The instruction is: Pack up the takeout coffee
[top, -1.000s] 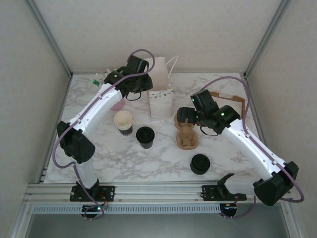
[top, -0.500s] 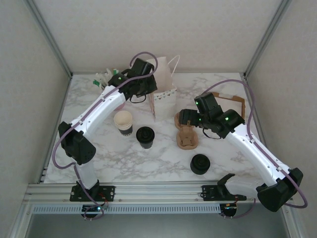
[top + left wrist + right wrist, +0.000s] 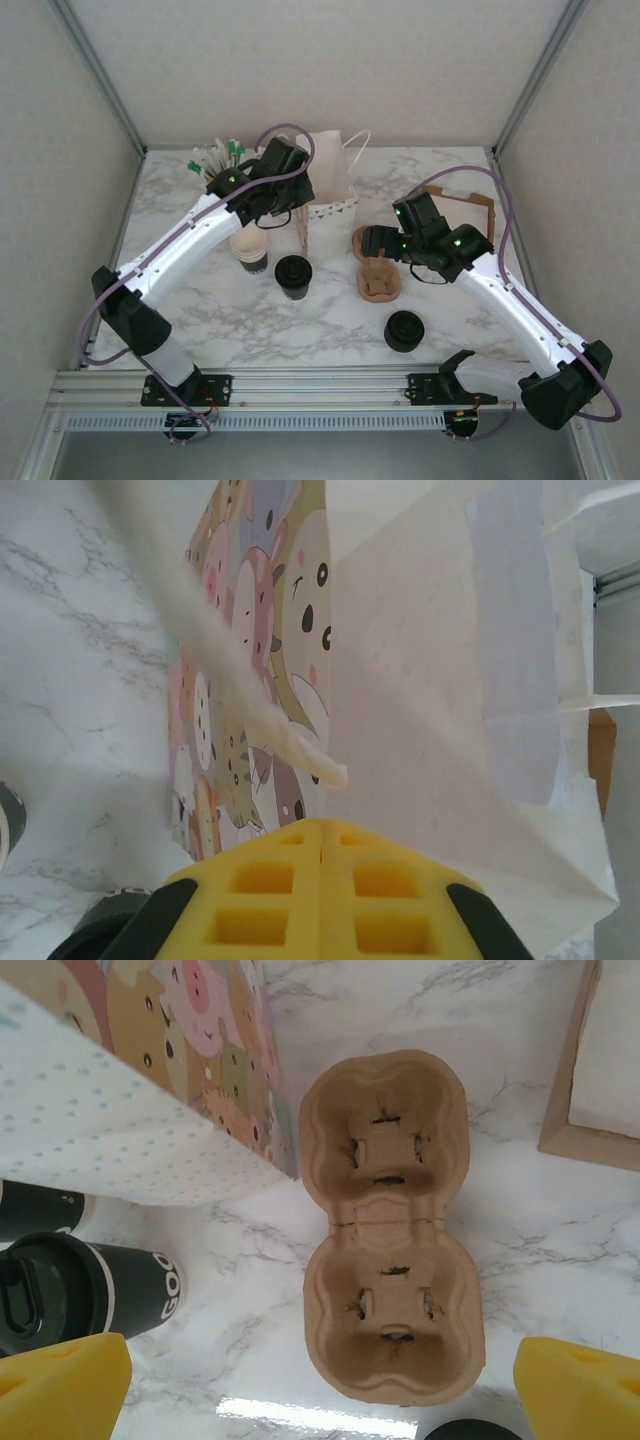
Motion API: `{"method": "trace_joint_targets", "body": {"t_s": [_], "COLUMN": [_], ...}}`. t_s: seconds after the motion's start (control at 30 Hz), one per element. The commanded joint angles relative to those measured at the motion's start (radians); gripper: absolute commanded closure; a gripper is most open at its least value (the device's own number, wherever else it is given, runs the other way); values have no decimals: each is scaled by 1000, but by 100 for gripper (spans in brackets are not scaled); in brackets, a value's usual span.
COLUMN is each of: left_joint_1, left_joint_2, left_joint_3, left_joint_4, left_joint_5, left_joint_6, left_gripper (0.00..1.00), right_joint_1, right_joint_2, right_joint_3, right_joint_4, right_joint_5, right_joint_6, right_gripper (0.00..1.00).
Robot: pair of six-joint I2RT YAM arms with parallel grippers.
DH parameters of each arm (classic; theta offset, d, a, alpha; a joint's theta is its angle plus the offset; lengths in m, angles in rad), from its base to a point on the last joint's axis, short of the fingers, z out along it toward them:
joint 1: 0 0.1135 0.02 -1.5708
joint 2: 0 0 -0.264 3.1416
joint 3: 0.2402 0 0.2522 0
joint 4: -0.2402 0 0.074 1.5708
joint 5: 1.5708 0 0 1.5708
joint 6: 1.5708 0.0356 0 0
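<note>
Where the takeout coffee stands: upright on the marble table, lid on, just in front of the paper bag and beside the lidless cup.
Left gripper: clamped tight on the paper bag's edge.
Right gripper: jaws wide apart above the pulp cup carrier, holding nothing.

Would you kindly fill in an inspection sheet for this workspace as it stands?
Surface: marble table, no spill seen.
Job's things: takeout coffee upright, lidded, standing apart in front of the paper bag; pulp carrier empty.
Clutter: lidless cup, stack of lids, green-tipped sticks, wooden tray.
Grippers: left gripper shut on the paper bag's rim; right gripper open above the pulp carrier.
Cables: purple cable loops along each arm, no snag seen.
Surroundings: white walls, metal frame.
</note>
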Motion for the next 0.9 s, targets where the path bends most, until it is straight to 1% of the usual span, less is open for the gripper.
{"method": "trace_joint_targets", "body": {"t_s": [0.0,0.27,0.37,0.5,0.57,0.63,0.7,0.73,0.77,0.87], "left_joint_1": [-27,-59,-62,-63,-63,-64,-64,-65,-62,-64], "left_joint_2": [-51,-117,-133,-164,-191,-233,-279,-308,-333,-439], "left_joint_3": [-45,-162,-177,-174,-182,-197,-221,-234,-254,-334], "left_joint_4": [-5,50,59,72,97,131,161,174,183,211], "left_joint_5": [-40,-25,-26,-28,-21,-15,-14,-22,-28,-76], "left_joint_6": [-50,-95,-96,-73,-53,-27,0,16,27,54], "left_gripper": [100,100,91,75,63,48,35,28,22,4], "right_joint_1": [-8,-7,-7,-9,-13,-20,-21,-23,-27,-32], "right_joint_2": [-22,-10,-7,11,39,60,72,83,101,174], "right_joint_3": [-16,-25,-30,-17,2,1,-10,-12,-9,8], "right_joint_4": [-21,-37,-35,-55,-83,-82,-79,-76,-82,-105], "right_joint_5": [-20,-16,10,18,8,-29,-32,-41,-51,-65], "right_joint_6": [18,19,-4,-49,-62,-83,-90,-102,-109,-122], "right_gripper": [1,1,1,1,2,5,7,4,5,19]}}
